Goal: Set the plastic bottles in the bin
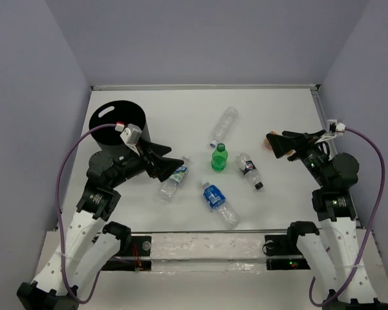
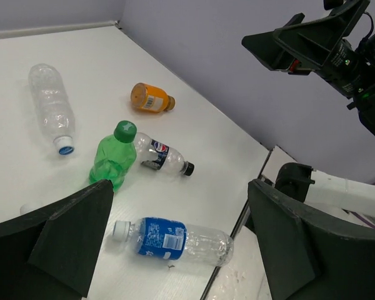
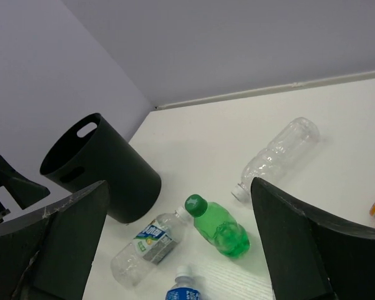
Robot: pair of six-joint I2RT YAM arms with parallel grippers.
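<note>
The black bin (image 1: 116, 123) stands at the back left. Bottles are spread over the table: a plain clear one (image 1: 224, 124), an upright green one (image 1: 219, 157), a dark-labelled black-capped one (image 1: 249, 169), a blue-labelled one (image 1: 218, 202) and a clear one with a pale label (image 1: 173, 179). An orange bottle (image 2: 151, 99) lies under my right gripper (image 1: 275, 142), which hovers open and empty at the right. My left gripper (image 1: 174, 161) is open and empty beside the bin, high above the table. The green bottle (image 3: 219, 228) shows between the right fingers.
A raised lip (image 1: 200, 86) runs along the table's far edge, with grey walls on three sides. A strip of clear plastic (image 1: 207, 245) covers the near edge between the arm bases. Purple cables loop from each wrist.
</note>
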